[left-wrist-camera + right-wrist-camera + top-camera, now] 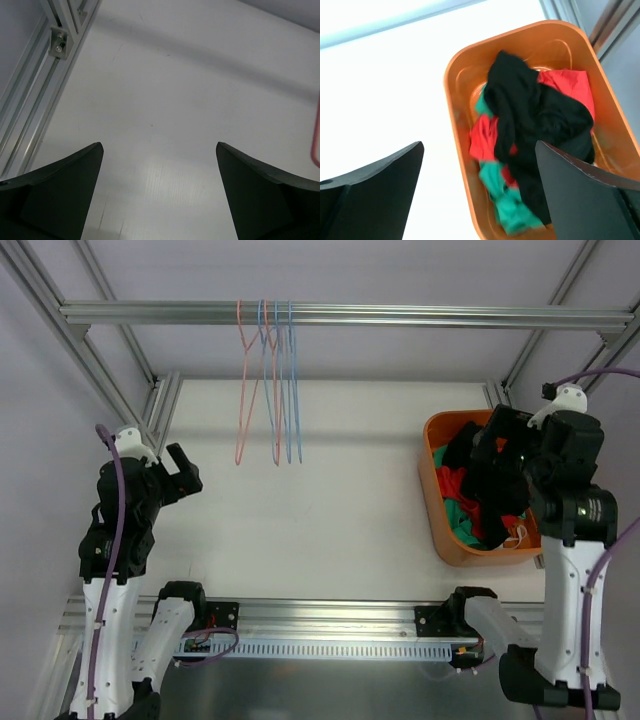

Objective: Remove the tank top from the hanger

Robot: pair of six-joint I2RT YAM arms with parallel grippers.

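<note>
Several wire hangers, pink and blue, hang bare from the overhead rail; no garment shows on them. Black cloth, red cloth and green cloth lie heaped in the orange bin at the right. My left gripper is open and empty raised at the left, over bare table; a pink hanger's edge shows at the right of its view. My right gripper hovers open and empty over the bin.
Aluminium frame posts stand at the table's back corners, and one rail runs just left of my left gripper. The orange bin's rim lies below my right gripper. The white tabletop spreads between the hangers and the bin.
</note>
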